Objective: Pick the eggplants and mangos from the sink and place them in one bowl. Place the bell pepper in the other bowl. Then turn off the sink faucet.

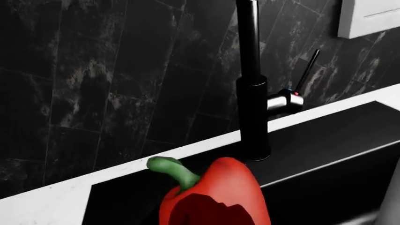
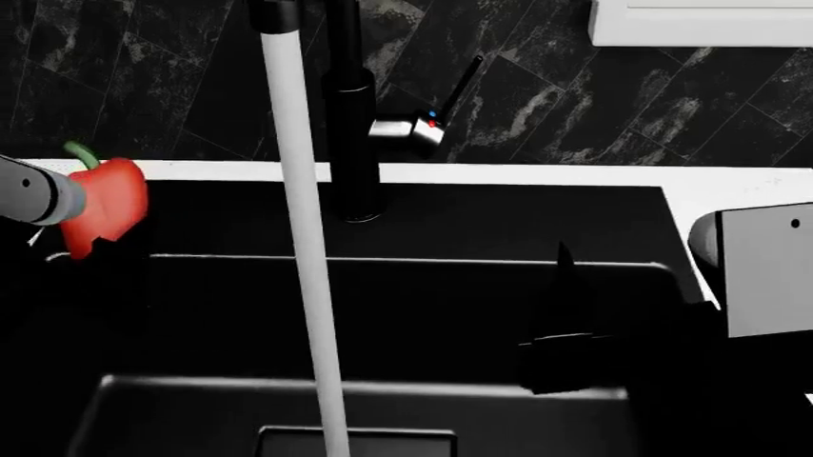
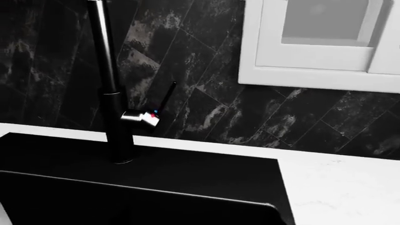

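The left gripper (image 2: 79,205) holds the bell pepper (image 2: 105,204) in its jaws above the sink's (image 2: 508,228) left edge. The right gripper's (image 2: 565,357) jaws: cannot tell. Water (image 2: 303,248) runs from the sink faucet (image 2: 352,124).

The bell pepper (image 1: 216,197) runs off the left wrist picture's edge — no fingers show on it. In the head view the left arm (image 2: 38,198) covers part of it; the sink (image 2: 420,286) floor is cropped.
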Motion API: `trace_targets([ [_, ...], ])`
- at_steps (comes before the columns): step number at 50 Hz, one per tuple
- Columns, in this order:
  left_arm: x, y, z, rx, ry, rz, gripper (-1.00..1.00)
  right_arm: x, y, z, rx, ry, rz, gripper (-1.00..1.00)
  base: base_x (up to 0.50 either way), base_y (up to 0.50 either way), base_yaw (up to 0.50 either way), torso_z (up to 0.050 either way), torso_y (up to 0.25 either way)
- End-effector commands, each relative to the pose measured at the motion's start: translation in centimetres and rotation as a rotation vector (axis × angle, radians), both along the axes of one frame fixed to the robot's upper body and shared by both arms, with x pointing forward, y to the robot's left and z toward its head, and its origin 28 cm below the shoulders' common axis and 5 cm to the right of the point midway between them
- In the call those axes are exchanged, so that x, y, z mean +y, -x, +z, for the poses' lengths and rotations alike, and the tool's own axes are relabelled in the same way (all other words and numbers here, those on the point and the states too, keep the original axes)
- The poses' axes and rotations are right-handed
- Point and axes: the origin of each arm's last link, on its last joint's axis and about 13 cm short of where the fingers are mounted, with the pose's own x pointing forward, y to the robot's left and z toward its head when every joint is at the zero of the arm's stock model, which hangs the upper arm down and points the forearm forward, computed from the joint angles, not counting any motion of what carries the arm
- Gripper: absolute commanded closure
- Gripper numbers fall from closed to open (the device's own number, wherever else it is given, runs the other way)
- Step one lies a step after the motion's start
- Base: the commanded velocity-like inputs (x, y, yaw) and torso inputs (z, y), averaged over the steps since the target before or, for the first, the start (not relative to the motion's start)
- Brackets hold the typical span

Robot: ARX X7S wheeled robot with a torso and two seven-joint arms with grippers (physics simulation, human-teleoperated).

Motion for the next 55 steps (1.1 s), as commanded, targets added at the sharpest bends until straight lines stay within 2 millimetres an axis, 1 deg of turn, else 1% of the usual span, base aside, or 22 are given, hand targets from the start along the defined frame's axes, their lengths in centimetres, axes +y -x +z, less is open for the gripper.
trace_targets([
  [1,0.3,0.4,0.3,-0.015,0.047,-0.031,1.00,0.4,-0.2,-0.2,-0.009,-0.006,0.013,-1.00,-0.13,0.20,0.00,0.000,0.000],
  [5,0.2,0.5,0.4,-0.019,0.046,-0.031,1.00,0.5,-0.5,0.1,-0.025,-0.006,0.017,-1.00,-0.15,0.22,0.00,0.000,0.000],
  [10,0.2,0.5,0.7,-0.026,0.045,-0.030,1.00,0.5,-0.4,0.0,-0.035,-0.018,0.014,-1.00,-0.28,0.30,0.00,0.000,0.000],
  [15,0.2,0.6,0.8,-0.032,0.052,-0.028,1.00,0.6,-0.5,-0.1,-0.027,-0.017,0.020,-1.00,-0.45,0.30,0.00,0.000,0.000],
  [18,0.1,0.8,0.6,-0.027,0.052,-0.027,1.00,0.5,-0.2,-0.3,-0.017,-0.012,0.019,-1.00,-0.46,0.30,0.00,0.000,0.000],
  [26,0.1,0.8,1.0,-0.038,0.055,-0.024,1.00,0.4,0.1,-0.5,-0.012,-0.002,0.019,-1.00,-0.50,0.31,0.00,0.000,0.000],
  [30,0.3,0.9,0.7,-0.033,0.053,-0.021,1.00,0.4,0.2,-0.7,-0.011,0.002,0.021,-1.00,-0.46,0.42,0.00,0.000,0.000],
  [34,0.4,1.0,0.9,-0.037,0.057,-0.018,1.00,0.4,0.3,-0.6,-0.022,0.014,0.026,-1.00,-0.34,0.49,0.00,0.000,0.000],
  [40,0.4,1.1,0.5,-0.031,0.055,-0.019,1.00,0.5,0.2,-0.5,-0.027,0.029,0.033,-1.00,-0.19,0.50,0.00,0.000,0.000],
  [55,0.6,1.0,0.9,-0.040,0.058,-0.005,1.00,0.6,0.5,-0.8,-0.034,0.013,0.032,-1.00,-0.07,0.50,0.00,0.000,0.000],
])
